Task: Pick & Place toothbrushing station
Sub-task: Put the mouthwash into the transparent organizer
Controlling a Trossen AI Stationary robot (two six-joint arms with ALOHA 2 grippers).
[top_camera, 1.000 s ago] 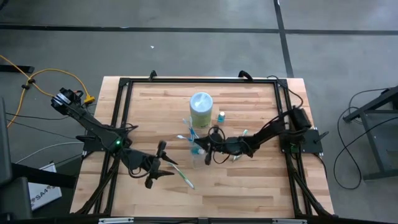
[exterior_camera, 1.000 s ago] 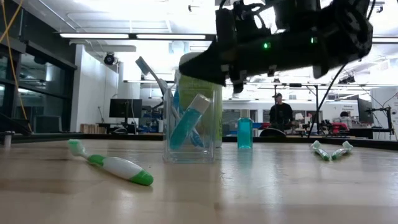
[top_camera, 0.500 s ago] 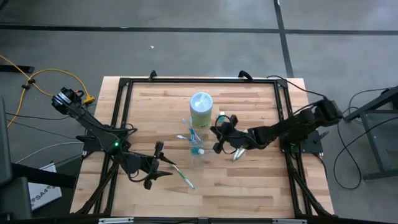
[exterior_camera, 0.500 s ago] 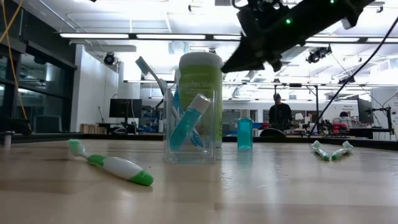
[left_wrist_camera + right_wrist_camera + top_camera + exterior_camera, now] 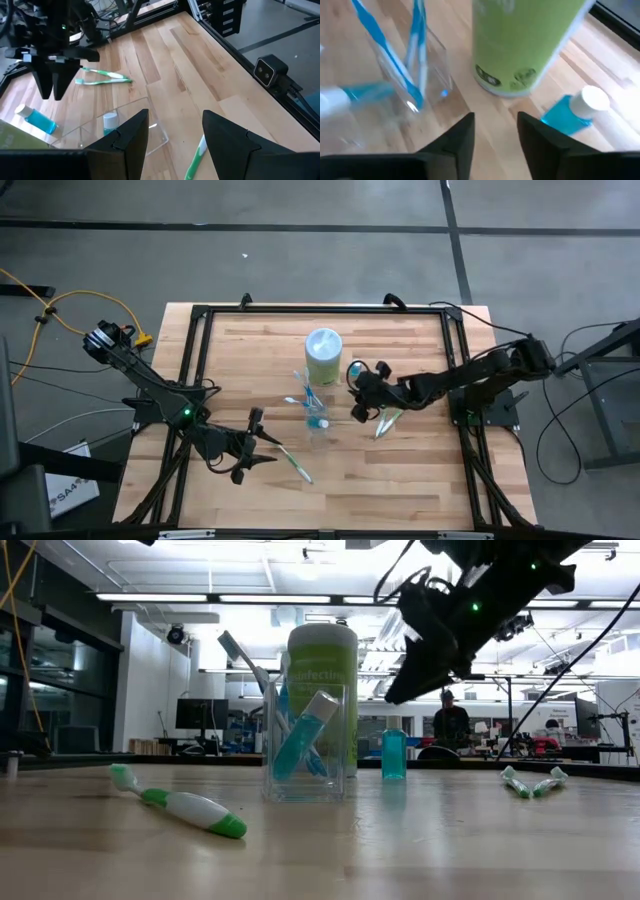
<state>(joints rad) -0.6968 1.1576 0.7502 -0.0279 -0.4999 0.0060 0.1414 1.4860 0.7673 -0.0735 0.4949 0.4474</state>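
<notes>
Since 1.0 s ago, right gripper [image 5: 358, 402] has left the clear tumbler [image 5: 317, 423] and pulled back to hover above the table near the small blue bottle [image 5: 394, 754]; jaws slightly apart, holding nothing. Tumbler stands mid-table w/ 2 blue-and-white toothbrushes [image 5: 282, 710] and 1 toothpaste tube [image 5: 300, 735] inside. 1 green toothbrush [image 5: 180, 805] lies on the wood by the left gripper [image 5: 250, 457], whose jaws are part open, empty, well above the table. 2 more green toothbrushes [image 5: 532, 781] lie together under the right arm. 1 green canister [image 5: 323, 354] stands behind the tumbler.
</notes>
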